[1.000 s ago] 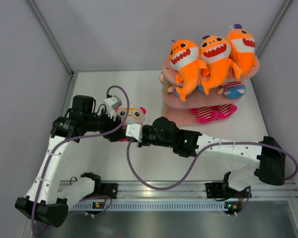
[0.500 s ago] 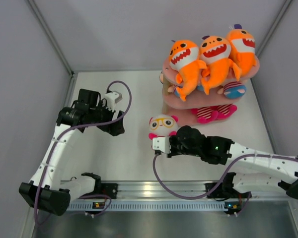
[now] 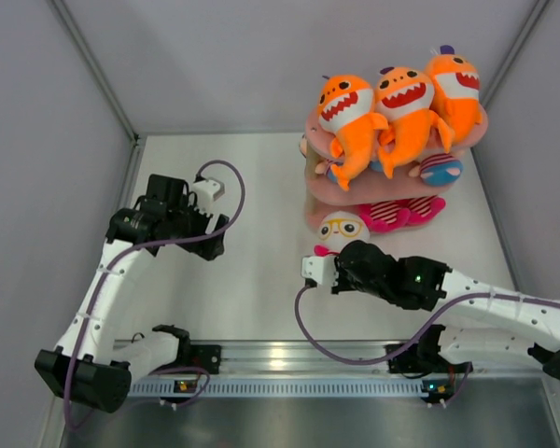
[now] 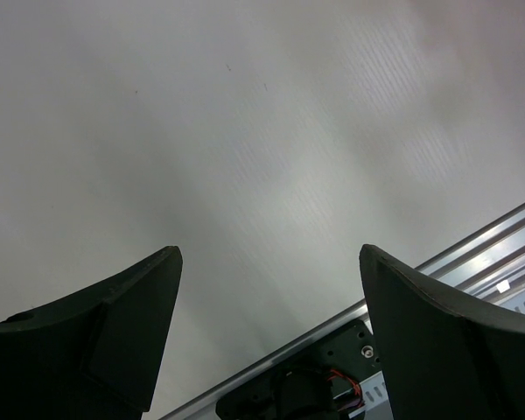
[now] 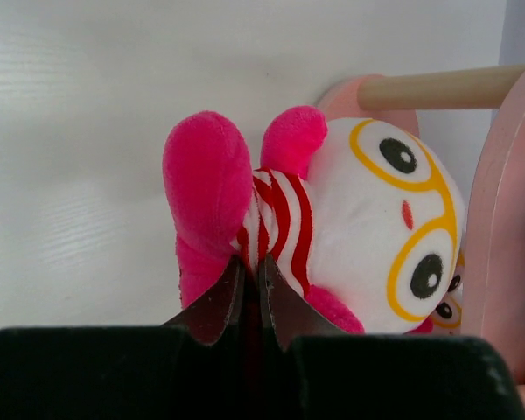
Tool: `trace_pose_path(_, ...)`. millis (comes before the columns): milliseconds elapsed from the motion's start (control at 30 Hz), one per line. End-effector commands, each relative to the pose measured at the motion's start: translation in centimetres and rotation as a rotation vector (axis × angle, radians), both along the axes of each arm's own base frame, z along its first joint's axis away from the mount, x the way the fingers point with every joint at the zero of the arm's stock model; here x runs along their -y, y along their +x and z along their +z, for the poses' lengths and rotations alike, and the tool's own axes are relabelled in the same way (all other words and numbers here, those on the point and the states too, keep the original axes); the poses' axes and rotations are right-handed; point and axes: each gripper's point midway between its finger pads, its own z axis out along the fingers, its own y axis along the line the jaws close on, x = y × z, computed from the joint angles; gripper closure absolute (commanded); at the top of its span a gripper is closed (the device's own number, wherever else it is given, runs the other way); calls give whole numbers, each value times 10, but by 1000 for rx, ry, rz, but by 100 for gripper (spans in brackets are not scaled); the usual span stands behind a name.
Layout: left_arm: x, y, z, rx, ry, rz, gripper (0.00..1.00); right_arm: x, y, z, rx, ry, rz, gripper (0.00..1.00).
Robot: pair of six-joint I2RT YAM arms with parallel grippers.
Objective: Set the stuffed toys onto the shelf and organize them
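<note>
Fingers first: the right fingers [image 5: 232, 297] are pinched almost together on the red-and-white striped body of a doll [image 5: 376, 219], gripping a fold of it between the pink limbs. The doll has a white head with yellow-rimmed glasses and pink ears. It hangs sideways from that grip with its head toward the shelf [image 3: 355, 194], right at the near left end of the lowest board. Whether the head touches the pink edge I cannot tell. A pale wooden post [image 5: 437, 87] runs just beyond the doll's ears.

The left fingers [image 3: 215, 245] are spread wide with nothing between them, pointing down at the bare bench [image 3: 261, 168]. They are off to the left, well apart from the shelf. The metal rail [image 4: 472, 262] at the near edge shows in the left wrist view.

On the shelf's top board three orange sharks [image 3: 406, 98] sit in a row, shoulder to shoulder, red mouths facing out. A striped blue and pink toy [image 3: 439, 170] lies on the middle board beneath them. A pink-and-white striped toy [image 3: 397, 213] lies on the bottom board, just right of the held doll.
</note>
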Motion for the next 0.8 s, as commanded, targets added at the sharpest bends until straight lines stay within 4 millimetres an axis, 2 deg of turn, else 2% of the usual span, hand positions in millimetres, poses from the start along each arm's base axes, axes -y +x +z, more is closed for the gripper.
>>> trace_pose_path(0, -5, 7, 8, 63, 3, 13, 12, 16, 8, 12, 26, -31, -72, 100)
trace_pose_path(133, -10, 1, 9, 88, 19, 10, 11, 23, 11, 17, 61, -46, -82, 100)
trace_pose_path(267, -12, -2, 1, 81, 28, 14, 11, 32, 13, 14, 90, -105, -72, 100)
trace_pose_path(400, -16, -1, 4, 95, 33, 26, 11, 42, 13, 12, 91, -160, -82, 100)
trace_pose_path(533, -16, 0, 3, 94, 38, 27, 11, 52, 22, 15, 173, -195, -96, 100)
trace_pose_path(667, -18, 1, 1, 84, 41, 36, 11, 43, 35, 14, 235, -214, -42, 100)
trace_pose_path(767, -18, 2, -1, 73, 36, 36, 11, 30, 54, 12, 255, -209, -19, 100)
